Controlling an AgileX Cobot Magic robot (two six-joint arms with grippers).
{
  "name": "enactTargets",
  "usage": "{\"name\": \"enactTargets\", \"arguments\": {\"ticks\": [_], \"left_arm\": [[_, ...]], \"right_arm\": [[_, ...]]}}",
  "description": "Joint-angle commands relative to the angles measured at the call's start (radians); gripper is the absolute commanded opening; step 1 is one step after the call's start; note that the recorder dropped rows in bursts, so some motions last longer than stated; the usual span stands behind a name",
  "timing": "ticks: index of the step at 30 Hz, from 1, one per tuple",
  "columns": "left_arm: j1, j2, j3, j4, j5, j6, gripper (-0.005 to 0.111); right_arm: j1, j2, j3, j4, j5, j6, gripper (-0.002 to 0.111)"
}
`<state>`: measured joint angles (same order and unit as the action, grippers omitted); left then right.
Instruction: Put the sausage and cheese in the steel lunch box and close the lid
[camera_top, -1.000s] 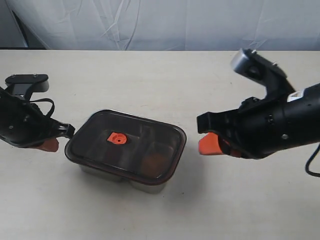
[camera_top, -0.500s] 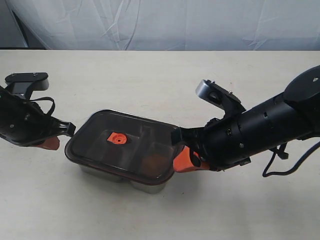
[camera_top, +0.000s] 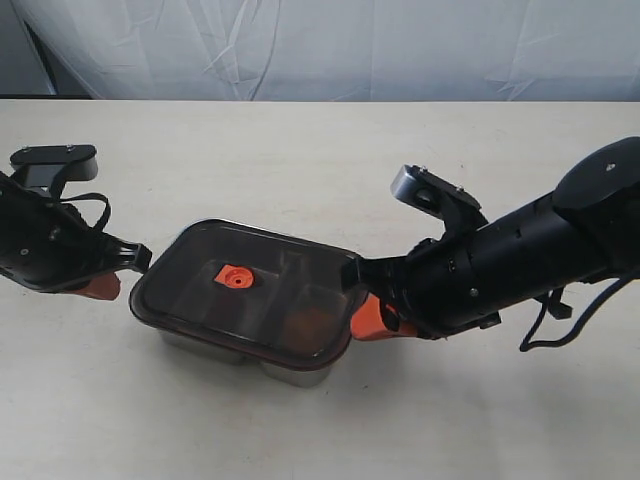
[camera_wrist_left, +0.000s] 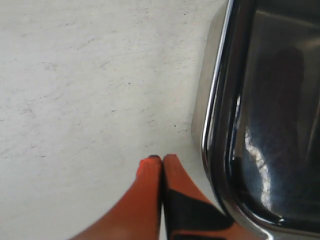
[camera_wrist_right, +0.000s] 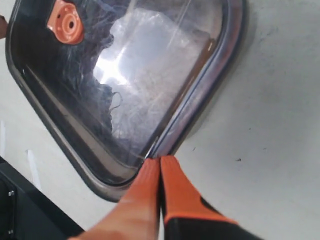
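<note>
The lid (camera_top: 270, 265) blurs what lies inside the steel lunch box (camera_top: 292, 371).

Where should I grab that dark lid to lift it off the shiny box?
Probably by its long front edge. The lid lies flat and wide on the steel lunch box, too broad to pinch across, but its lip sticks out past the box wall. Come in level from the side nearest the exterior camera. The orange tab looks too low to hold.

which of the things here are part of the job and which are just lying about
Job in hand: steel lunch box; lid, resting on the box; left end effector, shut; right end effector, shut, at the lid's edge.
Not part of it: table; white cloth backdrop.
</note>
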<state>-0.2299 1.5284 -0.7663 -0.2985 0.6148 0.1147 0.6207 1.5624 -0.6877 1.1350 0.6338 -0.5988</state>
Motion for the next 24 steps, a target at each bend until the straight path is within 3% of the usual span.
{"name": "enactTargets", "arguments": {"ticks": [1, 24], "left_arm": [[-0.001, -0.006, -0.004, -0.006, -0.005, -0.002, 0.0], [-0.001, -0.006, -0.004, -0.006, -0.007, 0.0, 0.0]], "right_arm": [[-0.001, 0.0, 0.004, 0.003, -0.042, -0.012, 0.0], [-0.001, 0.0, 0.004, 0.023, -0.079, -0.037, 0.0]]}}
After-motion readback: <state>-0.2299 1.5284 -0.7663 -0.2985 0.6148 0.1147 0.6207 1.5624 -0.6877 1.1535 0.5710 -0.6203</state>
